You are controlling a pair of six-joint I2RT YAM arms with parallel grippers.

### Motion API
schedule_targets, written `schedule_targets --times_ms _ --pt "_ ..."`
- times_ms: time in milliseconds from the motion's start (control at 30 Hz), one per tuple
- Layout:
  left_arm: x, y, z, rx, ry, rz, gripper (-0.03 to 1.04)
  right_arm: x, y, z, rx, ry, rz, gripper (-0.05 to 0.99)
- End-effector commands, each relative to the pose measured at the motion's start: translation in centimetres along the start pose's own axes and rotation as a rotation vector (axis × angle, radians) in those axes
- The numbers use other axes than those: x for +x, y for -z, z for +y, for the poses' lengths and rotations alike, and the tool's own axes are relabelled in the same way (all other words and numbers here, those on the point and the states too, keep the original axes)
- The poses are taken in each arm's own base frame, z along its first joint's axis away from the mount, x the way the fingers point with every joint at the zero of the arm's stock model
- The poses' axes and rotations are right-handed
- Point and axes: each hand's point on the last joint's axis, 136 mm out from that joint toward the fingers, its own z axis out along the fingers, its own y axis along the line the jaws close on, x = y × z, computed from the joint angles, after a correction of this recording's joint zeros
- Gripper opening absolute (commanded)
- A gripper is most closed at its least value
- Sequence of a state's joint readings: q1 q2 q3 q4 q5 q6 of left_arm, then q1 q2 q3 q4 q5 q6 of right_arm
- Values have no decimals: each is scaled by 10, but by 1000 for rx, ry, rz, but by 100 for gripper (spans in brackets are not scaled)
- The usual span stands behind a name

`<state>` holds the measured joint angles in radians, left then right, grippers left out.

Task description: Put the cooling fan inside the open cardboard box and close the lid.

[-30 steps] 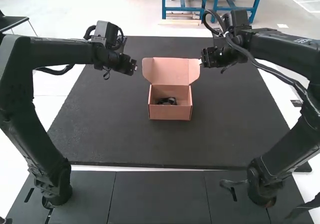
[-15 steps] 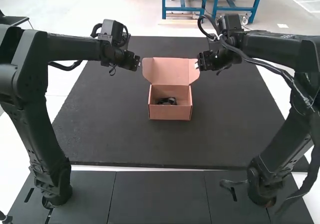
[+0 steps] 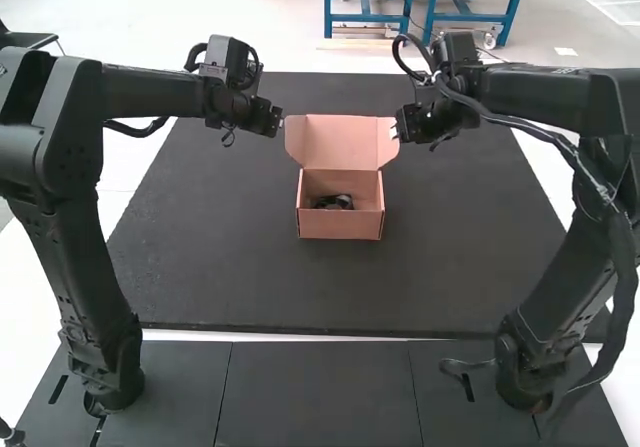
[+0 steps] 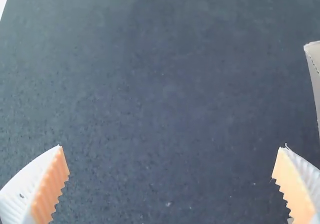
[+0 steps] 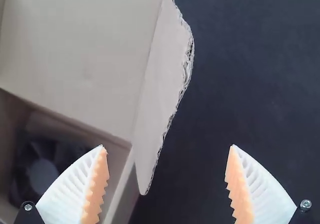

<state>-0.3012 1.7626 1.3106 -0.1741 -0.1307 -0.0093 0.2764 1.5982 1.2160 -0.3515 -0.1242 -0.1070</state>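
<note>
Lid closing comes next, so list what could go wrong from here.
1. The lid stands upright with the left gripper and right gripper open at its two sides; an uneven push could twist it or skid the box on the mat.
2. The lid's side flap juts out beside the right gripper; it may crumple or end up outside the wall instead of tucking in.

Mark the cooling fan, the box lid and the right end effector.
cooling fan [image 3: 333, 203], high view, middle of its dark body.
box lid [image 3: 340, 143], high view, middle of the raised panel.
right end effector [image 5: 166, 150], right wrist view, midway between fingertips.
</note>
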Motion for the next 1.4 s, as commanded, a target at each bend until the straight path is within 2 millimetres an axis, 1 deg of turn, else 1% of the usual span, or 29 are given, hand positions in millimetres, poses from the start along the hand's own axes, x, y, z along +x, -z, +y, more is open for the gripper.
schedule_targets --times_ms 0,233,533,567,600,700,833,1033,1100,1333,1367 --pt "-14 0 -1 5 15 -31 96 -18 5 -2 -10 -21 -46 53" --pt "-14 -2 -2 6 15 -33 96 -21 -3 -3 -15 -23 -45 53" --pt "-12 -5 -4 16 12 -28 96 -31 -14 0 -22 -17 -53 53" --pt "-13 -5 -4 17 14 -29 96 -32 -15 -1 -22 -17 -55 48" --pt "-14 -5 -4 20 12 -29 96 -34 -15 -1 -22 -20 -56 46" --pt "-15 -6 -6 26 13 -31 96 -38 -16 1 -33 -23 -62 40" --pt "-17 -6 -10 37 10 -36 96 -38 -17 3 -44 -24 -62 31" --pt "-17 -6 -11 38 12 -36 96 -38 -17 4 -48 -24 -61 26" --pt "-17 -6 -12 41 10 -35 96 -38 -17 4 -49 -24 -61 23" --pt "-18 -5 -18 52 12 -34 96 -38 -16 7 -64 -22 -59 17" --pt "-18 -5 -19 54 15 -34 96 -38 -16 7 -67 -22 -59 14"
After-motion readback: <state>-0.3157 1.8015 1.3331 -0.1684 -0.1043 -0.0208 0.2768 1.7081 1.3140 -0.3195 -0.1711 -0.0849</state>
